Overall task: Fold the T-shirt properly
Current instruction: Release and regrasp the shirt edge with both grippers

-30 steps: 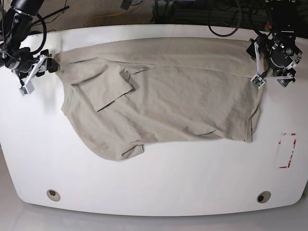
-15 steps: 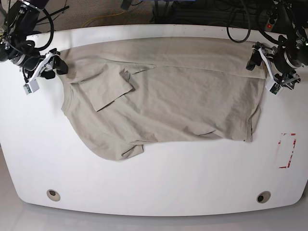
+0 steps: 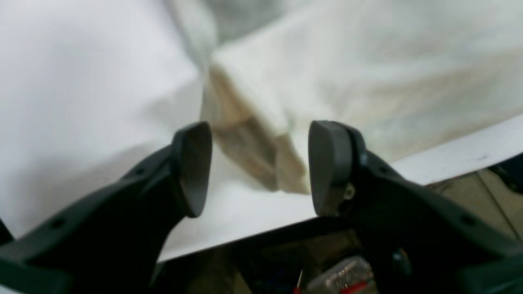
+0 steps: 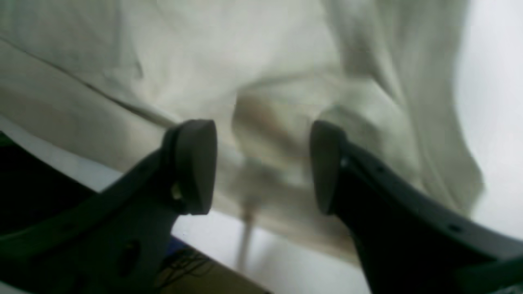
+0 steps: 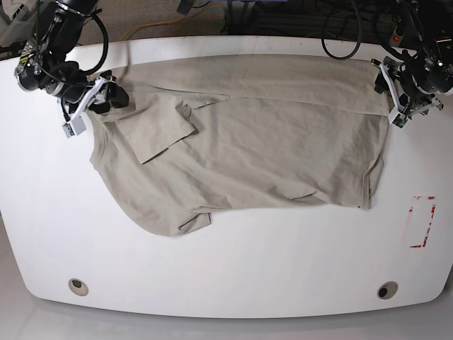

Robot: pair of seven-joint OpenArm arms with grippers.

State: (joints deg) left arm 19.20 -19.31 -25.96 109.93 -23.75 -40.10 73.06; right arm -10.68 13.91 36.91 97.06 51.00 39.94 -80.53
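Observation:
The beige T-shirt (image 5: pixel 248 149) lies spread across the white table (image 5: pixel 233 262), its far edge folded over and one sleeve (image 5: pixel 152 127) folded onto the body. My left gripper (image 5: pixel 391 99) hovers at the shirt's far right corner. In the left wrist view it (image 3: pixel 260 167) is open, and the shirt's corner (image 3: pixel 253 147) lies in the gap between its fingers. My right gripper (image 5: pixel 95 110) is at the shirt's far left shoulder. In the right wrist view it (image 4: pixel 261 165) is open over bunched fabric (image 4: pixel 265 122).
A red-marked rectangle (image 5: pixel 422 221) sits near the table's right edge. Two round holes (image 5: pixel 78 286) (image 5: pixel 386 290) lie near the front edge. Cables (image 5: pixel 333 21) run behind the table's far edge, close to both arms.
The right arm has moved right, onto the shirt's shoulder. The left arm has stayed at the far right corner, and its jaws have narrowed.

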